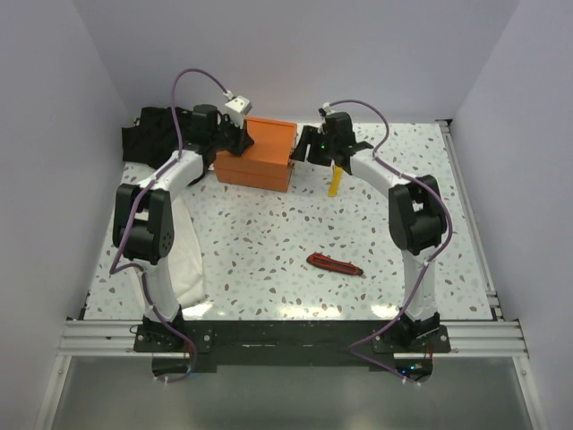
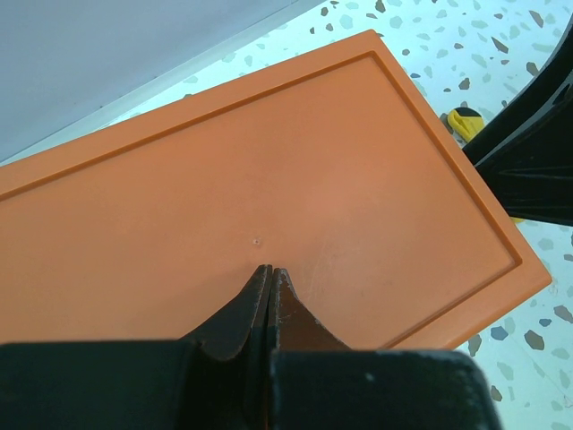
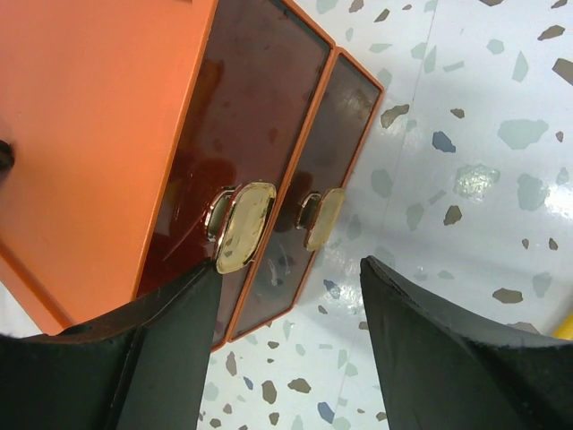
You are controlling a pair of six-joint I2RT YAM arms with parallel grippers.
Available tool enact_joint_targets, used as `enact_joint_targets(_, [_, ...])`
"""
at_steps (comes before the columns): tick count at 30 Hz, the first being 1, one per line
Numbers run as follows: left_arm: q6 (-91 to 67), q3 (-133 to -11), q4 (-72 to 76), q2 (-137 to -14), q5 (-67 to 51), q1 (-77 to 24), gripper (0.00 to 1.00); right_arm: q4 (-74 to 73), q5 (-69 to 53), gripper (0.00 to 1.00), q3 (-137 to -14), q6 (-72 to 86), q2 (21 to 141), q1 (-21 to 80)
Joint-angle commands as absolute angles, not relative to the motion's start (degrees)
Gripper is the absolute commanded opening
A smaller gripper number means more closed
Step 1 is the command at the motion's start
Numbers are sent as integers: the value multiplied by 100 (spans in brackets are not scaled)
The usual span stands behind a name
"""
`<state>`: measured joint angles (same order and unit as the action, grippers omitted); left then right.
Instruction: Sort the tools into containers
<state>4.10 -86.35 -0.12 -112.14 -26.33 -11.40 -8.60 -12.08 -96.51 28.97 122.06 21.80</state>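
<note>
The orange box (image 1: 257,154) stands at the back of the table, with its two dark clear drawer trays (image 3: 260,107) pushed in. My left gripper (image 2: 270,269) is shut, tips resting on the box's lid (image 2: 269,170). At the box's right end my right gripper (image 3: 291,269) is open in front of the drawer fronts. Its left finger (image 3: 179,340) lies just under the brass knob (image 3: 244,224) of one tray; a second knob (image 3: 324,218) sits beside it. The yellow utility knife (image 1: 336,179) lies right of the box. The red-and-black utility knife (image 1: 335,263) lies mid-table.
A black cloth bundle (image 1: 152,130) sits at the back left by the wall. A white cloth (image 1: 183,260) lies under the left arm. White walls close the left, back and right sides.
</note>
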Motion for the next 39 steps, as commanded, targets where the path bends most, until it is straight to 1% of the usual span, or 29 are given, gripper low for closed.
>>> enact_joint_targets(1, [501, -8411, -563, -11259, -2382, -1186, 0, -984, -194, 65, -9493, 3128, 11971, 2066])
enact_joint_targets(6, [501, -8437, -554, -11285, -2347, -1222, 0, -1265, 219, 65, -9291, 3199, 11664, 1908])
enact_joint_targets(15, [431, -8525, -580, -11364, -2285, -1230, 0, -1301, 18, 64, -8184, 2962, 10751, 1529])
enact_joint_targets(19, [378, -8613, -580, -11434, -2338, -1239, 0, -880, -929, 65, -7875, 2699, 10398, 1468])
enact_joint_targets(20, [378, -8631, -580, -11452, -2347, -1257, 0, -783, -1428, 65, -7840, 2646, 10328, 1468])
enact_joint_targets(24, [378, -8692, -589, -11479, -2364, -1292, 0, -615, -2205, 65, -7796, 2268, 10082, 1433])
enact_joint_targets(29, [404, -8692, -606, -11487, -2373, -1318, 0, -554, -2101, 65, -7427, 2451, 9774, 1082])
enact_joint_targets(32, [439, -8657, -615, -11461, -2356, -1318, 0, -563, -2056, 64, -7295, 2680, 9808, 871])
enact_joint_targets(35, [466, -8648, -615, -11470, -2329, -1327, 0, -763, -1540, 61, -7338, 2664, 9992, 835])
enact_joint_targets(37, [457, -8657, -607, -11479, -2329, -1318, 0, -1185, -961, 60, -7619, 2576, 10177, 835])
enact_joint_targets(39, [457, -8666, -598, -11487, -2320, -1318, 0, -1396, -730, 60, -7926, 2418, 10537, 844])
